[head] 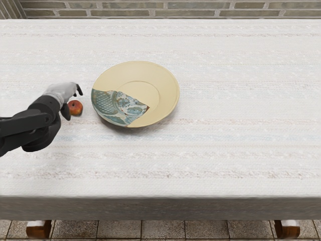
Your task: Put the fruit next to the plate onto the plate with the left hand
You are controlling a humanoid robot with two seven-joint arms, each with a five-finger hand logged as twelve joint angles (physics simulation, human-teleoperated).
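Observation:
A small red fruit (75, 107) lies on the table just left of a cream plate (150, 80) with a blue-green pattern on its near left part. My left hand (69, 98) comes in from the left edge and hovers right beside the fruit, fingers spread and curving around its left and top sides. The hand holds nothing; the fruit still rests on the cloth. I cannot tell whether the thumb touches the fruit. The right arm is out of view.
The table (225, 150) is covered with a pale woven cloth and reaches to a brick wall at the back. Its front edge runs along the bottom, with tiled floor below.

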